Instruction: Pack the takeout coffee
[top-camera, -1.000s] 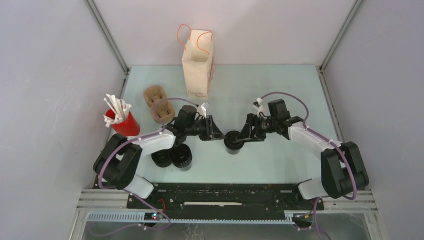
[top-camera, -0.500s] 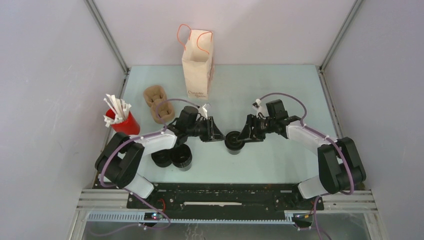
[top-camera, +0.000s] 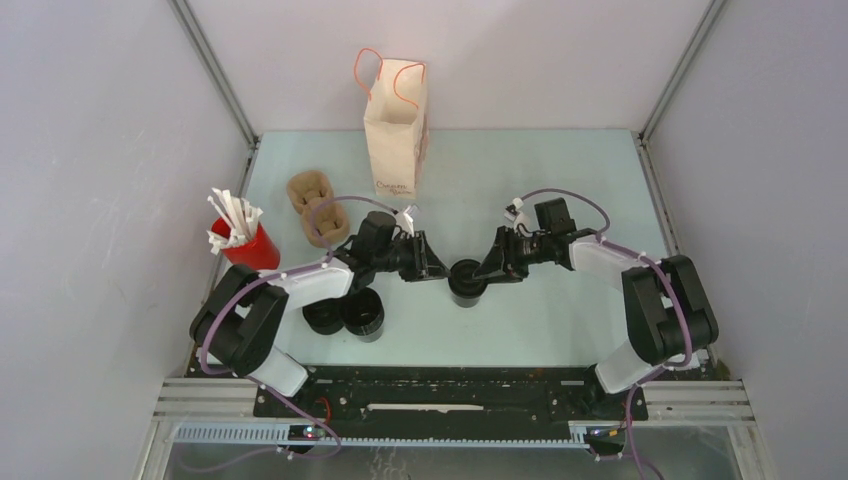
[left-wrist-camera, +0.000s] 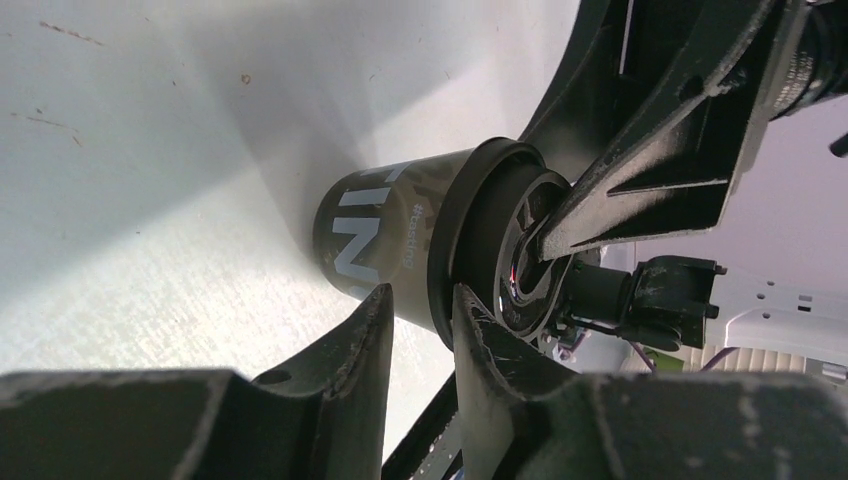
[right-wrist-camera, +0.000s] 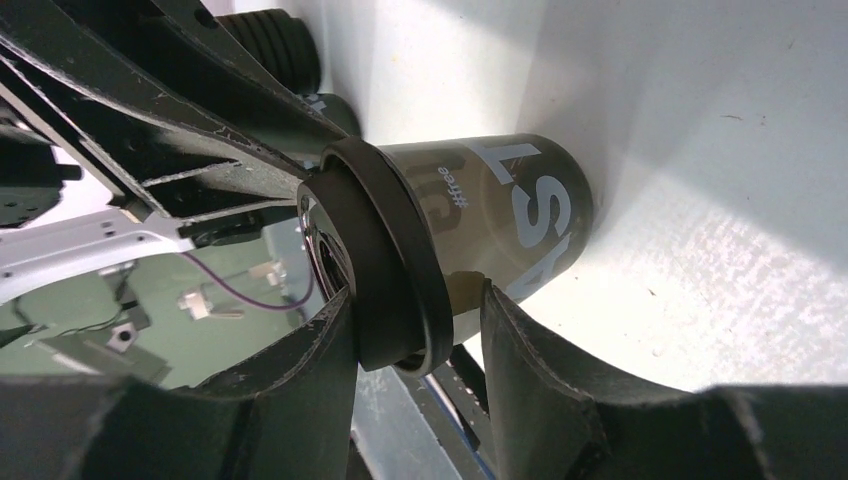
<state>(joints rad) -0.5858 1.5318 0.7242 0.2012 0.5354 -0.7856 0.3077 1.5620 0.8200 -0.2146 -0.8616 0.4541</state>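
One takeout coffee (top-camera: 467, 287), a black cup with white lettering and a black lid, stands upright mid-table between both arms. My left gripper (top-camera: 441, 273) comes at it from the left. In the left wrist view its narrow jaws (left-wrist-camera: 420, 295) pinch the lid's rim, one finger on the lid top and one against the cup (left-wrist-camera: 380, 235) wall. From the right, my right gripper (top-camera: 487, 272) straddles the same rim. Its jaws (right-wrist-camera: 415, 292) stand open: one finger lies on the lid top, the other a little off the cup (right-wrist-camera: 500, 200) wall.
Another black cup and a stack of black lids stand by the left arm. The brown pulp carrier (top-camera: 318, 212) lies behind them, with a red cup of white sticks (top-camera: 245, 246) at the left. A paper bag (top-camera: 395, 130) with orange handles stands upright at the back.
The right arm has edged in toward the cup and its jaws have narrowed around the lid's rim. The cup and the left gripper have stayed put.
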